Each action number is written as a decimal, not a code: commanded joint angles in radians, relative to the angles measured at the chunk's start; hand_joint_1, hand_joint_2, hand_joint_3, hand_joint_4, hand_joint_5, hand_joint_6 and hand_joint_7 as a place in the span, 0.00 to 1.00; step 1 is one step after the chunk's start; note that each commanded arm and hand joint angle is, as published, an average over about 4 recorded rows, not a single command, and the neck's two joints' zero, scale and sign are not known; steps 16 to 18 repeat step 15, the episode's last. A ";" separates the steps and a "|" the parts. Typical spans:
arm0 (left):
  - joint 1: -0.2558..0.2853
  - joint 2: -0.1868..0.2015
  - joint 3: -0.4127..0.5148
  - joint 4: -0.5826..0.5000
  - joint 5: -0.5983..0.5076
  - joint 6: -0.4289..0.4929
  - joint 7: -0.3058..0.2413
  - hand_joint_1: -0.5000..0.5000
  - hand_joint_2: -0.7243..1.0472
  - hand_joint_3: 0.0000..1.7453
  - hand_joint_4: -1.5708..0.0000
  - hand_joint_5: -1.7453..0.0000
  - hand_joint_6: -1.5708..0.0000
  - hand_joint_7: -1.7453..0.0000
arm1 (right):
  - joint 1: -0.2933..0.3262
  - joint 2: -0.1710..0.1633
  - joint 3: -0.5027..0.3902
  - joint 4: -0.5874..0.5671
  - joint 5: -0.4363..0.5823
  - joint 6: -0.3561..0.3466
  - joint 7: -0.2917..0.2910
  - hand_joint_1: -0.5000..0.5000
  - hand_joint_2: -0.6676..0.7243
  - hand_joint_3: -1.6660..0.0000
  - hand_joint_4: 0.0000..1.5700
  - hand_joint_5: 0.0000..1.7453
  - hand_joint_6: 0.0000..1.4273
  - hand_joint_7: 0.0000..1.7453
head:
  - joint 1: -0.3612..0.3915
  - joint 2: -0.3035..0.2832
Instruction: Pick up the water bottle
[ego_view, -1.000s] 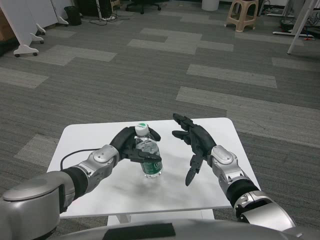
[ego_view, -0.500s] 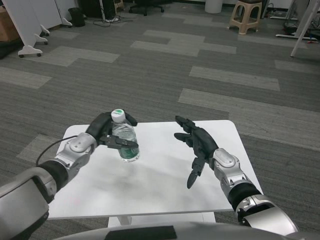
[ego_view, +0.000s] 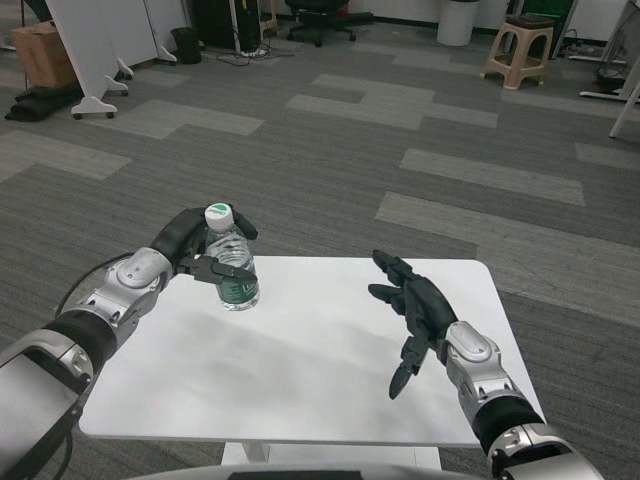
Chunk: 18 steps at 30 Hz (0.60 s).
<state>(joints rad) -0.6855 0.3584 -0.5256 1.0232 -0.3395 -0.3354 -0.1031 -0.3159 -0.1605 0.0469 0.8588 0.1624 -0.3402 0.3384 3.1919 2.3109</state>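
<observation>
The water bottle (ego_view: 230, 263) is in the left hand (ego_view: 196, 246), above the far left part of the white worktop (ego_view: 300, 380). The fingers are wrapped around its clear body just under the white cap with a green mark, and the green label at its lower part shows below the fingers. The bottle stands almost upright, a little tilted — its base looks lifted off the worktop, but I cannot tell this for sure.

The right hand (ego_view: 415, 312) is to the right of the bottle, well apart from it, over the right part of the worktop. It holds nothing and its fingers are spread (some point forward, some point down).

Behind the bottle there is grey carpet floor (ego_view: 400, 150) with lighter patches, and far beyond it a beige stool (ego_view: 520, 45) and a black office chair (ego_view: 322, 10).
</observation>
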 joint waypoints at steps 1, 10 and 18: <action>0.000 0.011 0.012 -0.014 0.000 0.001 -0.004 1.00 0.78 0.05 0.05 0.00 0.20 0.32 | 0.001 -0.016 -0.010 -0.012 0.006 -0.008 -0.007 0.29 1.00 0.95 0.00 0.31 0.00 0.00 | 0.004 0.003; 0.005 0.009 0.011 -0.031 0.010 -0.001 -0.004 1.00 0.76 0.03 0.05 0.00 0.20 0.32 | 0.001 -0.029 -0.016 0.009 0.005 -0.023 -0.047 0.31 1.00 0.95 0.00 0.33 0.00 0.00 | 0.013 0.016; 0.015 0.008 0.014 -0.037 0.017 -0.001 -0.004 1.00 0.80 0.03 0.05 0.00 0.20 0.32 | 0.008 -0.036 -0.046 0.016 0.005 -0.063 -0.081 0.38 0.91 0.95 0.00 0.33 0.00 0.00 | 0.015 0.034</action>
